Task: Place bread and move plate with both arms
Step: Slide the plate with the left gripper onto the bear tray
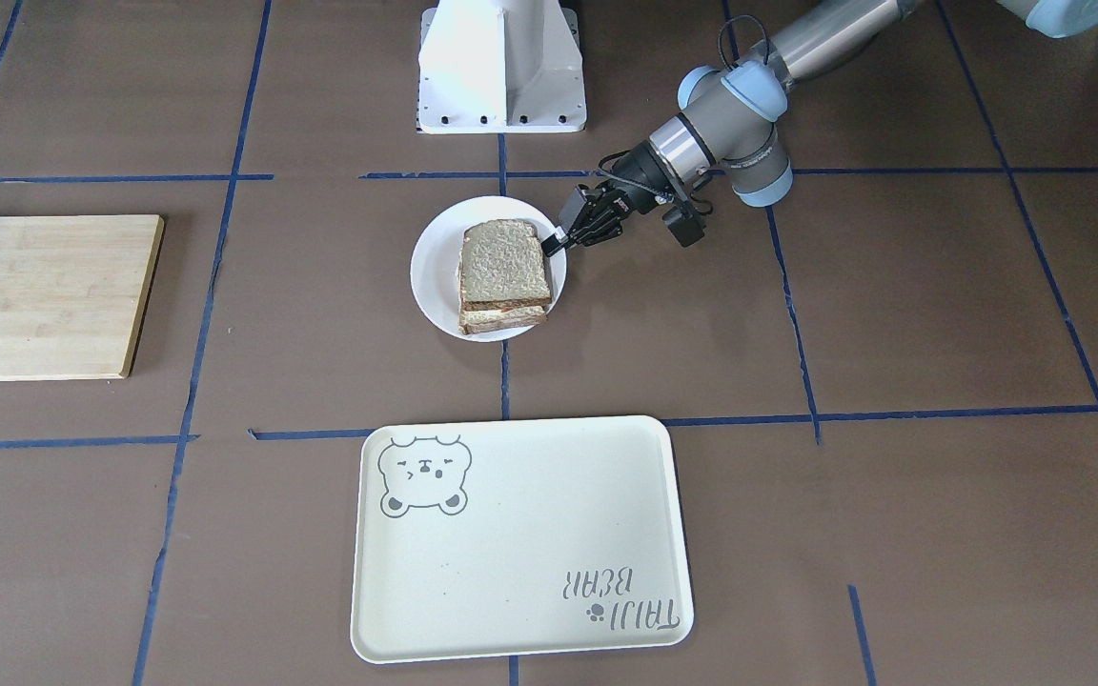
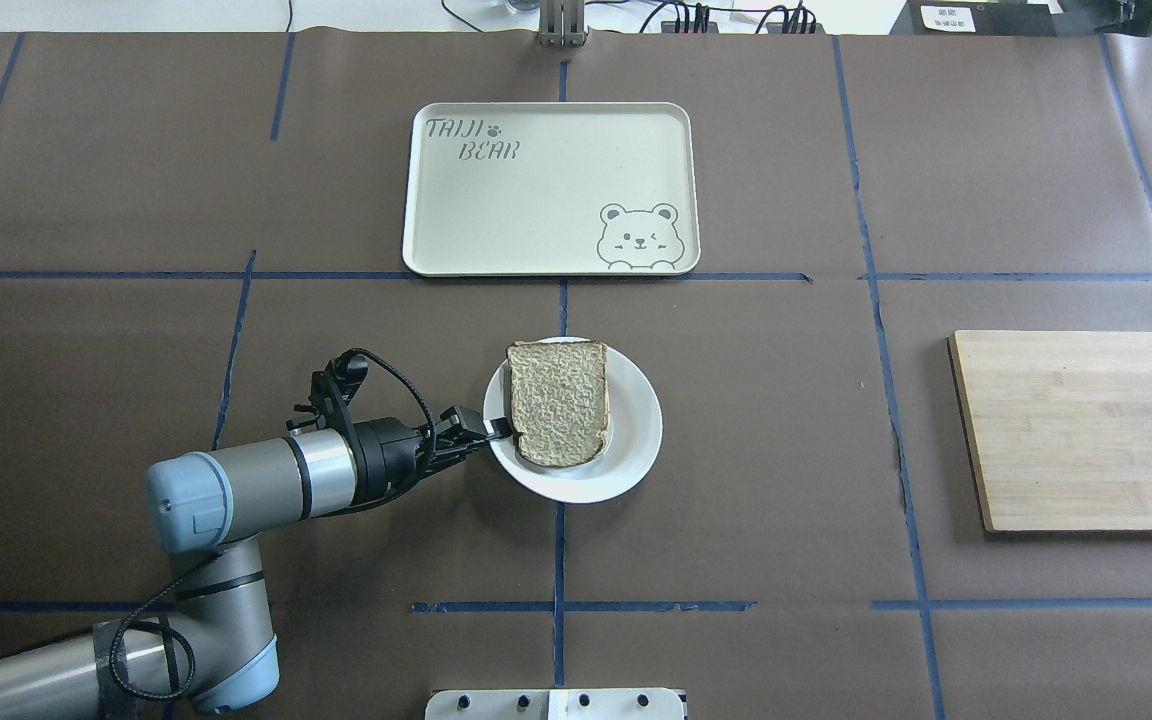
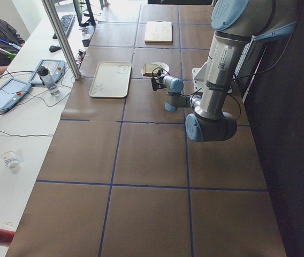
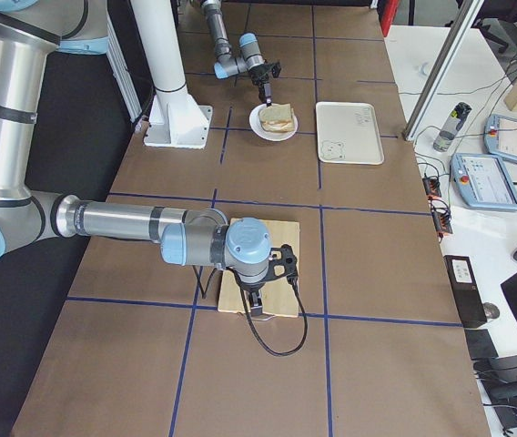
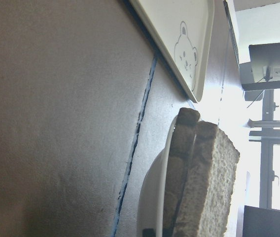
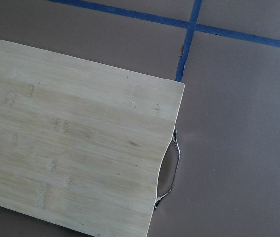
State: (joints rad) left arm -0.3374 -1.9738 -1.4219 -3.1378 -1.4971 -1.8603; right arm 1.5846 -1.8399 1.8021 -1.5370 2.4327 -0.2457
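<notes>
Bread (image 2: 558, 402) tops a stack on the plate (image 2: 636, 440); the layers show from the front and the left wrist. Left gripper (image 2: 498, 430) is at the plate's 9 o'clock overhead, and the right gripper (image 4: 257, 300) is over the board (image 2: 1086, 430), seen only side-on. Grip cannot be told for the left; the right is empty.

On my worktop (image 2: 736, 520) I see a cream bear tray (image 2: 536, 200) lying flat, and well apart from it, a wooden board (image 2: 1086, 430).
</notes>
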